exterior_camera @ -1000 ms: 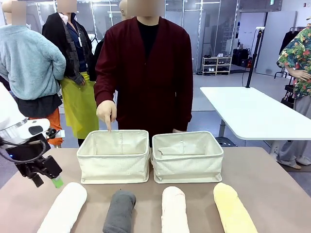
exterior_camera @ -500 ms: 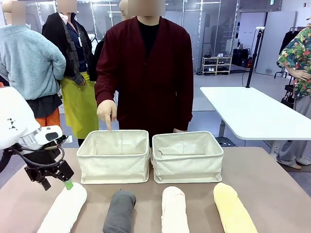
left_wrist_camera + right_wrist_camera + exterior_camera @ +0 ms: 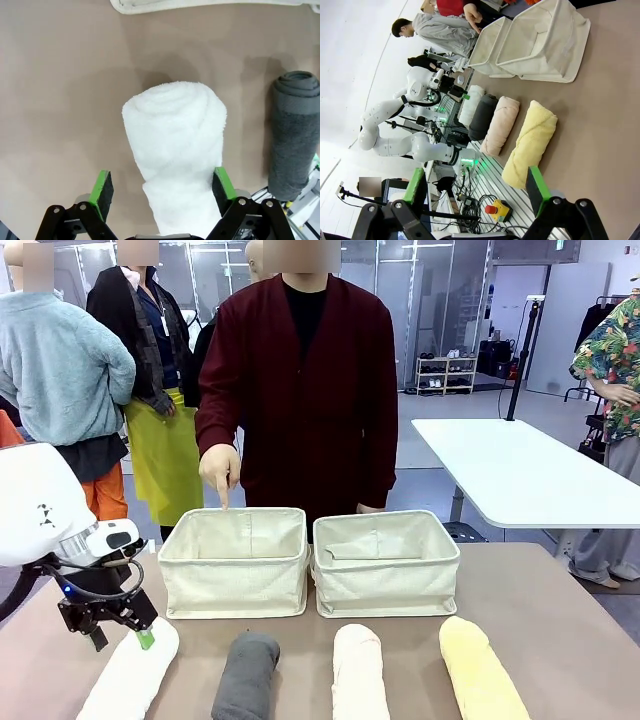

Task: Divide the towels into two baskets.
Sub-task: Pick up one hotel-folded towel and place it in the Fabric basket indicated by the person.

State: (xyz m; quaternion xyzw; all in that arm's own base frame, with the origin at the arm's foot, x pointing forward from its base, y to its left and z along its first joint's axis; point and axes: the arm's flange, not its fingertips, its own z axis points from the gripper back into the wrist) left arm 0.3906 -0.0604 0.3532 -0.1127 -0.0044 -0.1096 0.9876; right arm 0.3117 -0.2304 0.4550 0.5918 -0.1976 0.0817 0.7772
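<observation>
Straddling the white towel (image 3: 175,130), the left hand (image 3: 162,186) gapes wide

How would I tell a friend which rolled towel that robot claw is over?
On the table, in front of the two cream baskets, four rolled towels lie in a row. It is the white towel at the row's left end, with the left gripper open astride it. Beside it lies a dark grey towel, then cream and pale yellow ones.
</observation>
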